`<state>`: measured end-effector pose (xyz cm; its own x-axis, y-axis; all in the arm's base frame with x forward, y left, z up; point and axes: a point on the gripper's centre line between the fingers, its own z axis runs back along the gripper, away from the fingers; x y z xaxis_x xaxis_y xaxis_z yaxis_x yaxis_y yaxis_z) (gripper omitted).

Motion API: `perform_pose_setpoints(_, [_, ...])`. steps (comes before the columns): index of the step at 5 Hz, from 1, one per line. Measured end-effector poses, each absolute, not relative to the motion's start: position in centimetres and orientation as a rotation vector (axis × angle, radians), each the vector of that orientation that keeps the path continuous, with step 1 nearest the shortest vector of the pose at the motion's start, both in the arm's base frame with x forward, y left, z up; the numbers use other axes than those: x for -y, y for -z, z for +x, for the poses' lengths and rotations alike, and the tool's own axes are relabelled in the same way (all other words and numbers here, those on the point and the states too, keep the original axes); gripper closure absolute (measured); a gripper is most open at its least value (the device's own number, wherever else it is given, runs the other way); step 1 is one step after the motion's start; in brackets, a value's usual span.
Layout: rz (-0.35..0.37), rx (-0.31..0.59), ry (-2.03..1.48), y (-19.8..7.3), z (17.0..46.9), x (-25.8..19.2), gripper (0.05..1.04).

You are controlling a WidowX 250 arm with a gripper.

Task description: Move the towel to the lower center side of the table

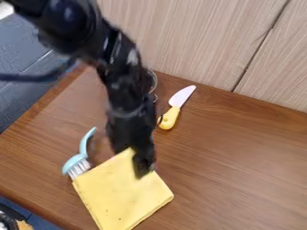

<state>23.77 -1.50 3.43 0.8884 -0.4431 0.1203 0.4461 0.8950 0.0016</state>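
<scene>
The black gripper (142, 167) hangs down over the upper right part of the yellow towel (123, 193), covering a bit of its top edge. Flat and roughly square, the towel lies turned at an angle in the lower left-centre of the wooden table (240, 166). Its lower corner comes close to the bottom of the view. Whether the gripper holds the cloth cannot be made out.
A light blue brush (75, 162) touches or nearly touches the towel's left corner. A knife with a yellow handle (169, 118) lies right of the arm. Behind the arm, a round metal object (154, 80) is partly hidden. Wooden panels (198, 40) border the table's back edge.
</scene>
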Motion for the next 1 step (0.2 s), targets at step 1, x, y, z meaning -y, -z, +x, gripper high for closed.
perform_pose_setpoints(1, [-0.045, 0.196, 0.468, -6.63, 25.3, 2.06, 0.085])
